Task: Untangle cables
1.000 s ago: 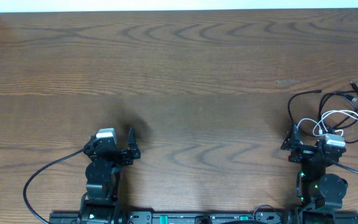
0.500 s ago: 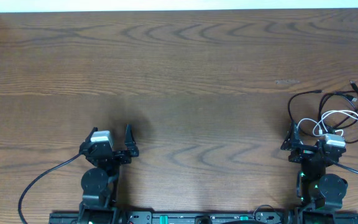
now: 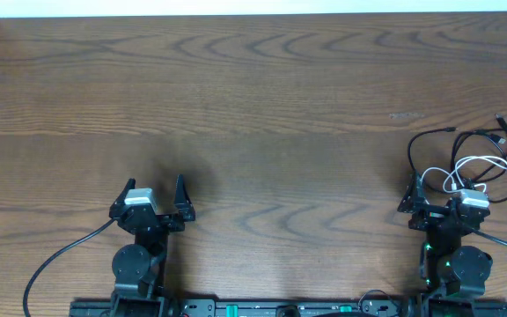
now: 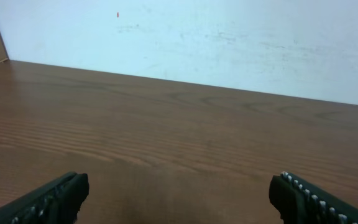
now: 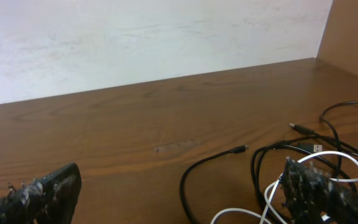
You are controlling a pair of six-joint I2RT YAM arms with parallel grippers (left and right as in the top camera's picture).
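The cables lie in 1 heap at the right edge of the bench (image 3: 253, 106), toward its near side, and nothing is separated yet. The black cables throw several wide loops, and 1 of their plug ends points toward the bench's middle. The shorter white cable (image 5: 328, 155) curls inside those loops, crossing them in more than 1 place. Which strand lies on top at each crossing is too fine to tell.

The right pincer (image 3: 443, 198) sits just in front of the heap, spread wide and pinching nothing. In its wrist view the white loop passes close by 1 finger, though contact cannot be confirmed. The left pincer (image 3: 156, 189) is also spread wide and empty, near the front edge on the left half, well apart from the cables, with only bare wood ahead of it.

The step in hand looks like the first reach. The right pincer probably does best to come down on a single strand where it lies alone, such as the black run leading to the free plug, rather than at a crossing where 2 cords could be caught together. The left arm would then need to cross the bench to take the white cable, so the cables can be drawn apart slowly. A fast pull risks cinching the loops tighter or dragging the heap off the right edge.
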